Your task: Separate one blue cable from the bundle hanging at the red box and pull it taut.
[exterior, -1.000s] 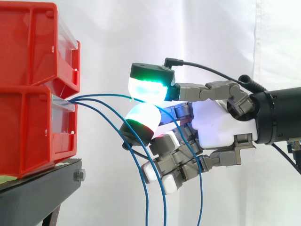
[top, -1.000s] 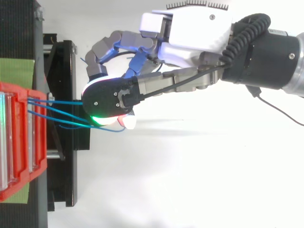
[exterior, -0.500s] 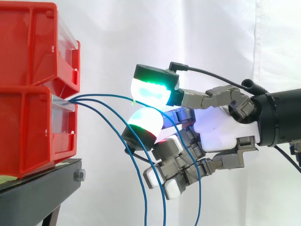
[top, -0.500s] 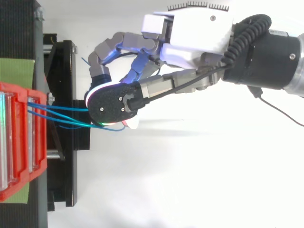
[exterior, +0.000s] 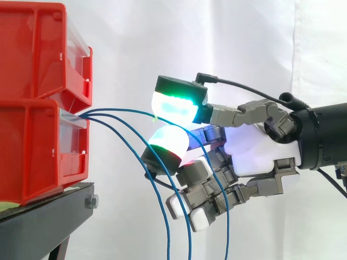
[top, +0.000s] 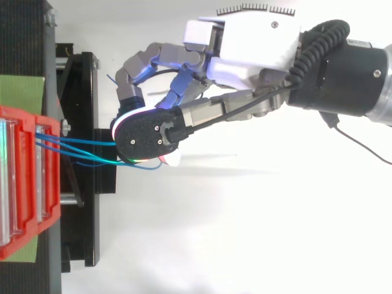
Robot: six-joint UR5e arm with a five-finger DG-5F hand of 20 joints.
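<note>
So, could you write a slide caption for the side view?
Robot hand pinches the top blue cable between glowing fingertips beside the red bins; two other cables hang slack.

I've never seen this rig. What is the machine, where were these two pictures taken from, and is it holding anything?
It is a robot arm ending in a hand with fingers; the glowing pads are its own fingertips. One picture is taken from the side, level with the work, the arm entering from the right; the other looks down on the same scene. Two stacked red bins sit on a black stand. Three blue cables come out of the lower bin. The fingers appear to pinch the upper blue cable between two pads; the other two blue cables hang loose below. The pinched cable curves, so it is not yet taut.
</note>
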